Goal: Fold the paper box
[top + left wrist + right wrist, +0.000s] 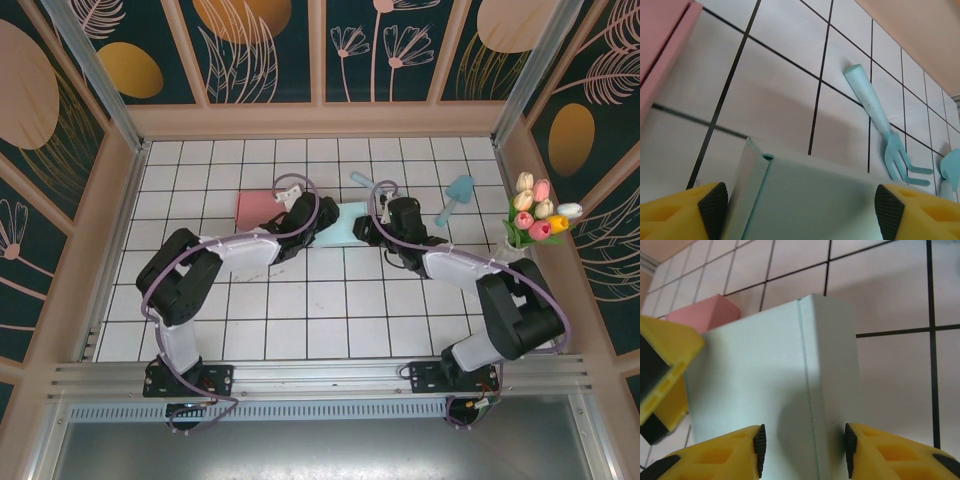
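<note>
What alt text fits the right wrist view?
A pale green box lies on a white tiled table, its crease running between the yellow fingers of the right end effector. Another yellow finger sits at the box's left edge, and a pink box lies behind.

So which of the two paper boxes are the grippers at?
The pale green box: left gripper and right gripper both reach it; the pink box lies apart.
</note>
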Available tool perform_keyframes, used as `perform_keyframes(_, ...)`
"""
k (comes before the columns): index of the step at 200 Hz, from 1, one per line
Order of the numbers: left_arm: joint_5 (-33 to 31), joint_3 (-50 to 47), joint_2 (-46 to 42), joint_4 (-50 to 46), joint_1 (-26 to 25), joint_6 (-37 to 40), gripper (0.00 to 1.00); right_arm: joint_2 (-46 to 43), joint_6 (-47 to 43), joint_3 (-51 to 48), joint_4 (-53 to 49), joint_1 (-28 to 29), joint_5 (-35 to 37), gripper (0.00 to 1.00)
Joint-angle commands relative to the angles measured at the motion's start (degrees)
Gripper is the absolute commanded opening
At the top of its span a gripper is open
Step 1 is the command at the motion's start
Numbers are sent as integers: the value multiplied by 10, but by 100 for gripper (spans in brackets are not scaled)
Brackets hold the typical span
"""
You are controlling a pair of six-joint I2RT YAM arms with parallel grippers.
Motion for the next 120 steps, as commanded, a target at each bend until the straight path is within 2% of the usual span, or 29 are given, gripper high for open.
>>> perform_keyframes(1,73,62,26,16,-11,21,78,30,-6,41,70,7,-51,47)
perform_keyframes(69,69,147,88,-25,3,37,78,93,-26,90,77,-12,-54,47)
perform_keyframes(120,66,143,111,-30,30,14,78,113,-36,112,68,-25,-52,47)
